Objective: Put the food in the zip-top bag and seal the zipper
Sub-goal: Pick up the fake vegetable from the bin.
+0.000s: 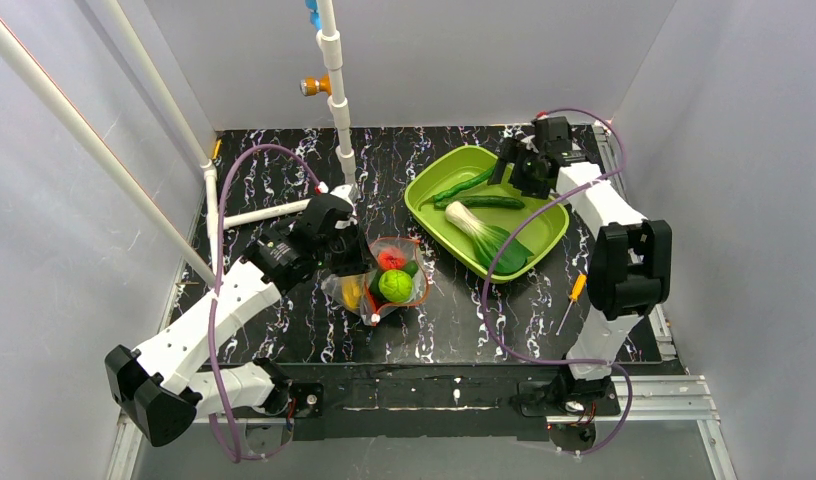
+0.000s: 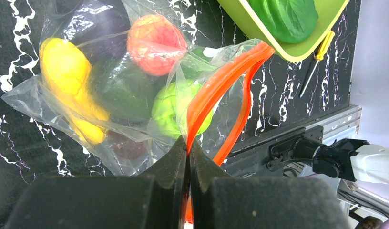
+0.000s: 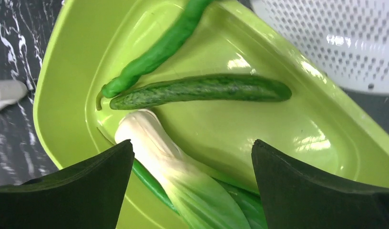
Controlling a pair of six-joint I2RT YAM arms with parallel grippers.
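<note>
Black fingers of the left claw (image 2: 189, 152) are pressed together on the narrow red-orange zipper strip (image 2: 216, 90) of the clear crinkly plastic bag (image 2: 25, 93). Further along, the two strips stand apart. This bag sits on the black marbled tabletop (image 1: 444, 330), just left of the lime-green plastic tray (image 3: 64, 71). Through the plastic show a yellow fruit (image 2: 64, 71), a red-orange fruit (image 2: 154, 43), a round green fruit (image 2: 171, 107) and a purple eggplant (image 2: 97, 24). One dark thing low in the bag I cannot identify. The right claw (image 3: 192, 143) hangs wide open over the tray, where a long green pepper (image 3: 159, 47), a cucumber (image 3: 202, 89) and a bok choy (image 3: 173, 176) lie; its fingers hide part of the bok choy leaves.
</note>
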